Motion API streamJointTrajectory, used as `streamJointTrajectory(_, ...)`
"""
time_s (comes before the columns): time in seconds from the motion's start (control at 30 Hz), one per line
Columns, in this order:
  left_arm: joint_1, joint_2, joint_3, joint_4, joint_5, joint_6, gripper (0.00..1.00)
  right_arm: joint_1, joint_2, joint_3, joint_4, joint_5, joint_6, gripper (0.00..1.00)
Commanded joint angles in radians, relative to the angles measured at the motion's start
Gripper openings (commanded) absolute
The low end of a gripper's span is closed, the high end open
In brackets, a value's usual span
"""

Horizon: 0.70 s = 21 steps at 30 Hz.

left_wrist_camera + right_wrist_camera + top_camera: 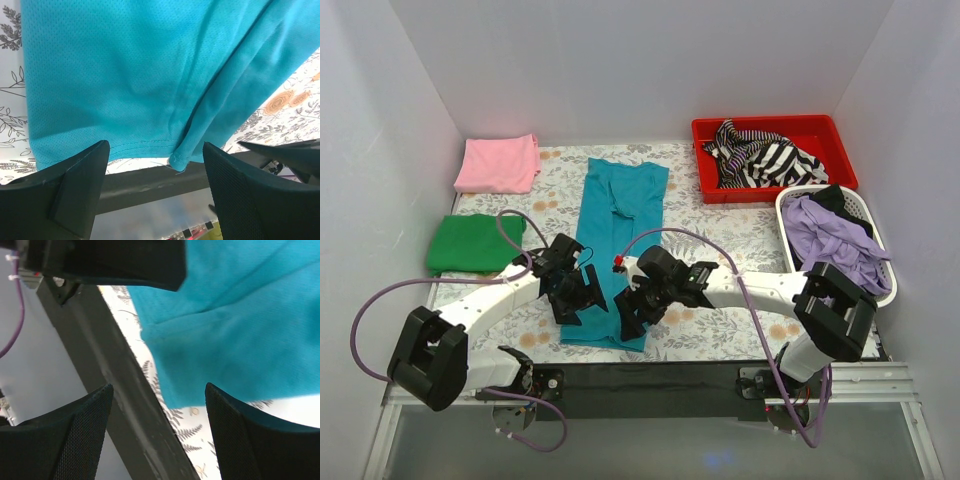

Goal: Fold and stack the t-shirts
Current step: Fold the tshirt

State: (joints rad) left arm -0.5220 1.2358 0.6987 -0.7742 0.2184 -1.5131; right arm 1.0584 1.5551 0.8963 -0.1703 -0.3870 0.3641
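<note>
Teal cloth t-shirt lies on the floral table, your left pincer and right pincer both spread wide and empty at its near hem.

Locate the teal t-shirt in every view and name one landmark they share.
Top external: the teal t-shirt lies as a long strip down the middle of the table.
Left wrist: it fills the upper frame, its hem lowest.
Right wrist: it covers the upper right.
Shared landmark: the black strip along the near edge, just past the shirt's hem.
</note>
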Motion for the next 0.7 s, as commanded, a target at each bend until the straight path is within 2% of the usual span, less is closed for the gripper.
streamJointTrajectory(0.0,-0.004,-0.009,-0.019,0.022,0.015,-0.022,0.74,0.023,0.022,-0.011,0.120,-0.072,0.038,0.79)
streamJointTrajectory(0.27,-0.003,0.022,-0.030,0.023,-0.008,-0.016,0.75,0.038,0.108,-0.014,0.127,-0.124,0.027,0.79)
streamJointTrajectory(0.43,-0.004,0.047,-0.021,-0.016,-0.045,-0.015,0.74,0.038,0.131,-0.031,0.049,-0.063,0.021,0.79)
streamJointTrajectory(0.67,-0.004,0.042,0.024,-0.134,-0.122,-0.009,0.74,0.040,0.037,-0.095,-0.044,0.069,0.058,0.81)
